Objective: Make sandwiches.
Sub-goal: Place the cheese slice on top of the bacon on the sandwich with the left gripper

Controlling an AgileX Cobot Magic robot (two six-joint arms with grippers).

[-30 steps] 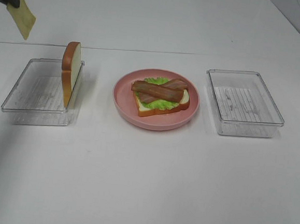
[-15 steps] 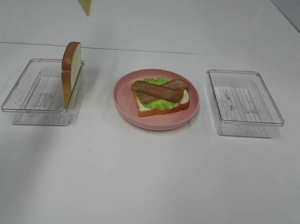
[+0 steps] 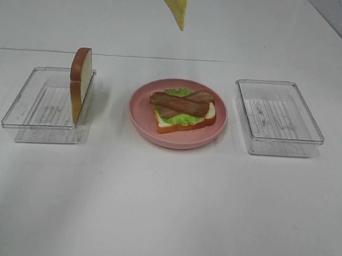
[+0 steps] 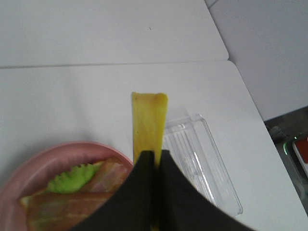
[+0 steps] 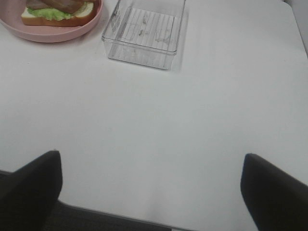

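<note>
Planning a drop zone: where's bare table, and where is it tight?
Free: the wide front strip of table below both trays, and the gaps between plate and each tray. Right tray is empty. Crowded: the plate, and the left tray edge with the upright bread.

cheese [image 3: 176, 4]: yellow, plain
plate [image 3: 142, 118]: pink
lettuce [image 3: 180, 119]: green, ruffled
bacon [image 3: 180, 102]: brown with paler streaks
bread on plate [image 3: 210, 114]: white, orange-brown crust
upright slice [image 3: 80, 83]: orange-brown crust, pale face
trays [image 3: 278, 117]: clear, ridged floor lines
table [image 3: 171, 205]: white
left gripper [image 4: 153, 164]: black
right gripper [image 5: 151, 190]: black
</note>
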